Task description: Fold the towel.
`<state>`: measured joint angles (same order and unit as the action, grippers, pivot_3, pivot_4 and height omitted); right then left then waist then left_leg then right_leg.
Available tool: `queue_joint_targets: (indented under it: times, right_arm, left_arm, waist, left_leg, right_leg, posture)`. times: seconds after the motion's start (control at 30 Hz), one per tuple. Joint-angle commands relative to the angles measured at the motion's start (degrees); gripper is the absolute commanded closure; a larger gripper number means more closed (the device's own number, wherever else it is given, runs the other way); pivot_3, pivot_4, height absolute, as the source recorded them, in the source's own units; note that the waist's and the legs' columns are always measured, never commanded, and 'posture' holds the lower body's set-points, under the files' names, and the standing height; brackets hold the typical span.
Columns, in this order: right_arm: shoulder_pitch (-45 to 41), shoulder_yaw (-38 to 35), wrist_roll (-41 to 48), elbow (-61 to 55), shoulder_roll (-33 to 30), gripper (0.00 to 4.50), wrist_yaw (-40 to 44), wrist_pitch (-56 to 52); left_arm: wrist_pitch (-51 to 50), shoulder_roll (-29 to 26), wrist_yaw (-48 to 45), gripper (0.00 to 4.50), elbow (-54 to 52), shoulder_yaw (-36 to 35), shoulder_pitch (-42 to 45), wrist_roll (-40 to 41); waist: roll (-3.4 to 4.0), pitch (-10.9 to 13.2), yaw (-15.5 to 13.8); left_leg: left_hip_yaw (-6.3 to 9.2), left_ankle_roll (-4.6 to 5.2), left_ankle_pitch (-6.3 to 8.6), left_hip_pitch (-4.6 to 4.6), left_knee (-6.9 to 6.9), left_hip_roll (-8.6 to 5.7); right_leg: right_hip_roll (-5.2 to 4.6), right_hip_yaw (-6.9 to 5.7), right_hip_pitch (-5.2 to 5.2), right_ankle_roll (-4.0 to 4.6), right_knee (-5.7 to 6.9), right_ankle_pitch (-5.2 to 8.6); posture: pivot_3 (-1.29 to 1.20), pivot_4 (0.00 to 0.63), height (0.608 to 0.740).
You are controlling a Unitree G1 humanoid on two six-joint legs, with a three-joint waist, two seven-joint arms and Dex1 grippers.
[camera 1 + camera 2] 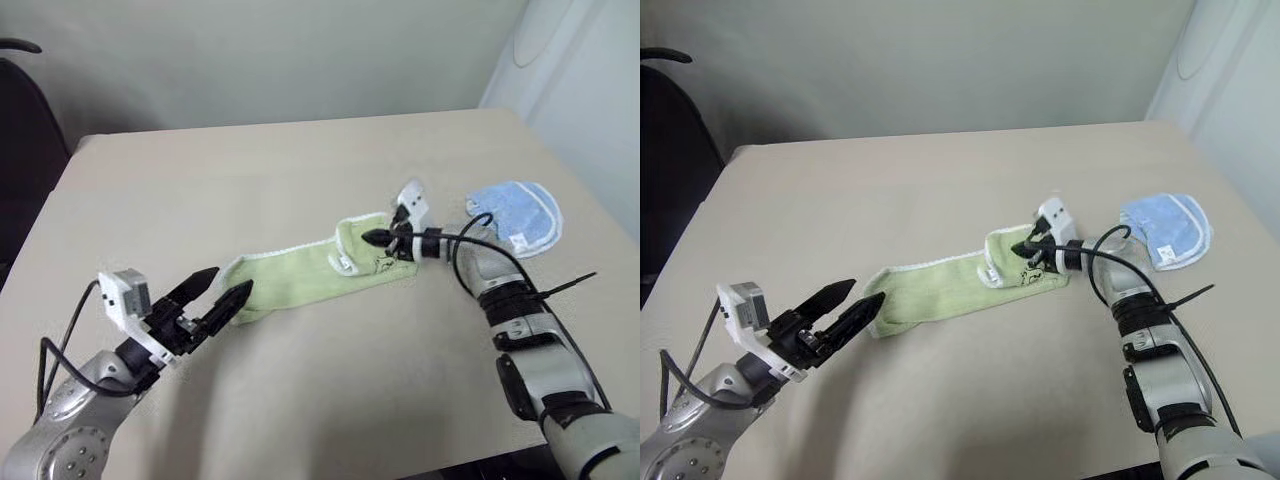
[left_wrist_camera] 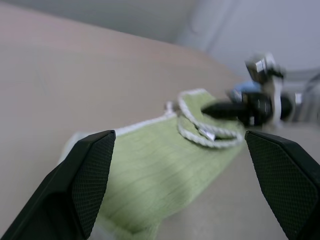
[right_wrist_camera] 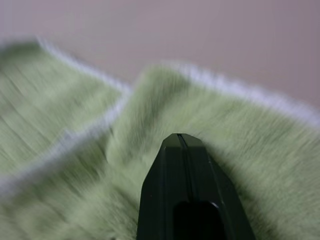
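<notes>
Right gripper (image 1: 378, 238) sat pressed together over the towel's (image 1: 300, 280) turned-up end, gripping nothing. Left gripper (image 1: 226, 284) stood apart just short of the opposite end. The fold could flop open (nothing held it).

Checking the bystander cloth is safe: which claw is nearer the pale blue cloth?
Right. The right claw sits shut at the green towel's end nearest the blue cloth; the left claw is open at the towel's opposite end.

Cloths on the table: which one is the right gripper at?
The light green towel; the shut right gripper sits at its turned-over end. The pale blue cloth lies apart, untouched.
</notes>
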<state>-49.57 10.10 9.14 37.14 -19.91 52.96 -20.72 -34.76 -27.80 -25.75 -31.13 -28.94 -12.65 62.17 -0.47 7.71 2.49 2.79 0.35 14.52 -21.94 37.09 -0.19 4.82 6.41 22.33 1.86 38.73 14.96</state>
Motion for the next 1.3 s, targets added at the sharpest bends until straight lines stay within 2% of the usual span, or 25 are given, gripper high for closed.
queue_joint_targets:
  times: [0.03, 0.17, 0.27, 0.4, 0.57, 0.7, 0.9, 1.27, 1.3]
  right_arm:
    - [-0.57, 2.68, -6.22, 7.72, 1.96, 4.46, -4.67, 8.29]
    - [1.92, 5.04, -9.63, 8.65, 2.84, 4.46, -3.72, 12.66]
    - [2.13, 2.36, -7.85, 7.63, 2.56, 4.46, -2.79, 12.92]
    - [-0.01, -4.37, -0.45, 2.07, 2.6, 4.46, 0.45, 9.91]
    - [-2.7, -8.96, 5.2, -3.22, 2.92, 4.46, 1.97, 5.72]
    - [-4.11, -10.77, 7.37, -5.24, 3.2, 4.46, 1.99, 4.9]
    - [-4.27, -11.17, 7.69, -6.05, 3.36, 4.46, 1.17, 4.89]
    - [-4.82, -12.27, 7.66, -5.68, 3.84, 4.46, -0.31, 5.76]
    - [-4.86, -12.36, 7.65, -5.72, 3.89, 4.49, -0.48, 5.86]
  left_arm:
    - [-1.35, 3.1, 8.22, 0.0, -0.38, -3.34, -1.03, 13.16]
    - [-0.76, 5.01, 13.28, 0.0, -2.18, -3.92, -4.78, 19.17]
    - [-0.14, 6.2, 15.95, 0.0, -4.37, -3.88, -9.01, 24.85]
    - [-1.23, 6.03, 18.4, 0.0, -7.28, -1.8, -15.14, 30.59]
    - [-1.96, 5.05, 22.98, 0.0, -7.12, 2.67, -18.24, 32.67]
    - [-1.66, 4.09, 34.28, 0.0, -1.38, 7.11, -12.95, 35.72]
    - [-1.04, 4.01, 43.18, 0.0, 3.44, 10.75, -4.0, 38.76]
    - [-1.75, 5.0, 48.97, 0.0, 13.62, 13.37, 7.95, 38.11]
    - [-1.68, 5.16, 49.23, 0.17, 14.11, 13.28, 8.56, 37.95]
  waist:
    - [-0.01, -0.01, -0.06]
    - [-0.04, -0.03, 0.02]
    - [-0.04, -0.03, -0.01]
    - [-0.01, 0.0, -0.04]
    - [0.05, 0.04, -0.06]
    - [0.11, 0.07, -0.25]
    - [0.16, 0.1, -0.3]
    - [0.3, 0.18, -1.55]
    - [0.3, 0.18, -1.57]
  left_leg:
    - [0.02, 0.0, 0.0, 0.05, 0.02, 0.0]
    - [0.04, 0.09, 0.05, 0.57, 0.01, 0.0]
    - [0.08, 0.34, 0.21, 1.2, -0.19, 0.02]
    - [0.05, 0.19, 0.2, 1.15, -0.16, 0.01]
    - [0.04, 0.11, 0.15, 0.96, -0.16, 0.01]
    - [0.05, 0.1, 0.14, 0.99, -0.16, 0.01]
    - [0.03, 0.1, 0.14, 0.97, -0.16, 0.01]
    - [0.12, 0.08, 0.05, 1.01, -0.12, -0.05]
    - [0.11, 0.08, 0.05, 1.01, -0.11, -0.06]
  right_leg:
    - [0.0, 0.0, -0.09, -0.01, 0.0, -0.01]
    - [0.0, -0.01, -0.68, -0.02, -0.15, -0.01]
    - [0.01, -0.02, -1.42, -0.02, -0.62, 0.0]
    - [0.0, -0.02, -1.48, -0.06, -0.82, 0.02]
    - [0.02, -0.01, -1.27, -0.05, -0.81, 0.03]
    - [0.03, -0.01, -1.29, -0.04, -0.78, 0.04]
    - [0.02, -0.01, -1.26, -0.05, -0.79, 0.03]
    - [-0.01, -0.02, -1.33, -0.16, -0.74, -0.05]
    - [-0.02, -0.02, -1.34, -0.17, -0.74, -0.06]
  posture:
    - [0.0, 0.15, 0.74]
    - [0.0, 0.15, 0.74]
    - [0.0, 0.15, 0.74]
    - [0.0, 0.15, 0.74]
    - [0.0, 0.15, 0.74]
    - [0.0, 0.15, 0.74]
    - [0.0, 0.15, 0.74]
    - [0.0, 0.15, 0.74]
    - [0.0, 0.15, 0.74]
